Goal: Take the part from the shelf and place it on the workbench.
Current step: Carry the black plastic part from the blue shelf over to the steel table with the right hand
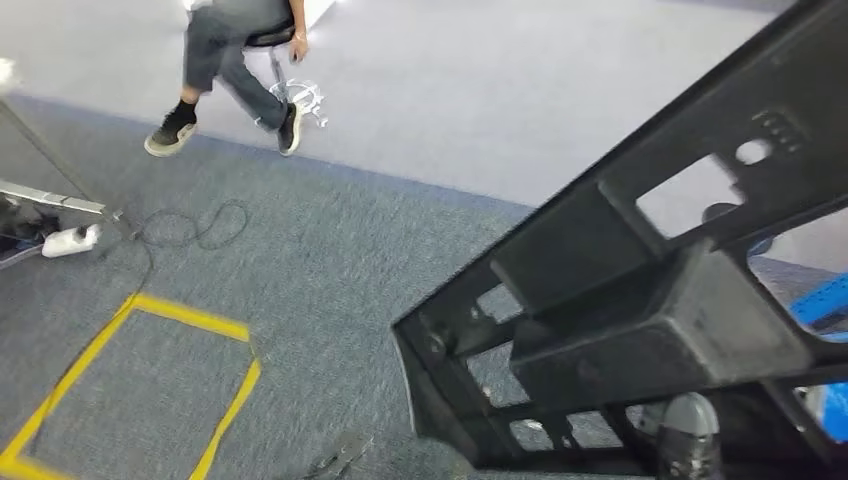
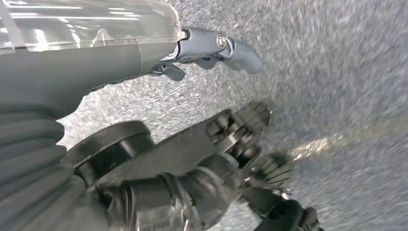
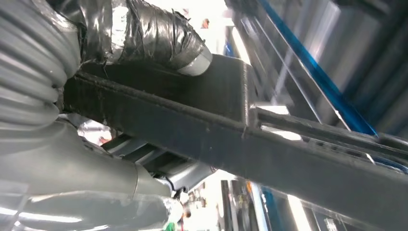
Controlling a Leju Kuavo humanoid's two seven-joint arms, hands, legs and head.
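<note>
The black plastic frame part (image 1: pixel 640 300) is already off the shelf and in the robot's right hand (image 3: pixel 144 43). In the right wrist view the tape-wrapped thumb and the fingers (image 3: pixel 159 33) clamp a thick bar of it from both sides. In the head view the part's long axis runs diagonally, from its low end near the yellow tape rectangle (image 1: pixel 150 370) up and away from that rectangle to the far corner of the picture. The part hangs in the air above the grey carpet (image 1: pixel 330 250), touching nothing but the hand.

The left hand (image 2: pixel 211 48) hangs over the carpet beside the robot, holds nothing, and has its thumb and fingers loosely apart. The right hand is therefore the one that must set the part down.

Only the edge of the workbench can be seen, at the far left of the head view. Judging from this, the carrying step is under way and the robot has yet to face the bench. Beyond the rectangle a power strip (image 1: pixel 70 240) and a looped cable (image 1: pixel 200 225) lie on the carpet, and farther off a person sits on a stool (image 1: pixel 240 60). Blue shelf rails (image 3: pixel 317 72) run just beside the part.
</note>
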